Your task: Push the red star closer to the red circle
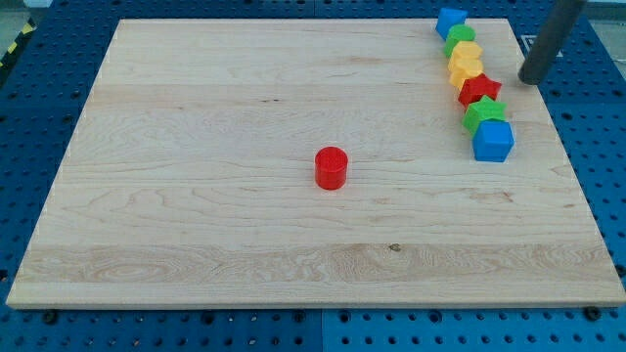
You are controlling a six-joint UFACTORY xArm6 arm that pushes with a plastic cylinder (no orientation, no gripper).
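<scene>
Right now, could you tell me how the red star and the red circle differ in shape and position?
The red star is pointed; the red circle is a round, upright cylinder. The red star sits packed in the column of blocks at the view's right; the red circle stands alone mid-board. My tip is just right of the red star, far from the red circle. Both are red.

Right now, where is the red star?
The red star sits near the view's right edge, in the column of blocks, between a yellow block above and a green block below.
</scene>
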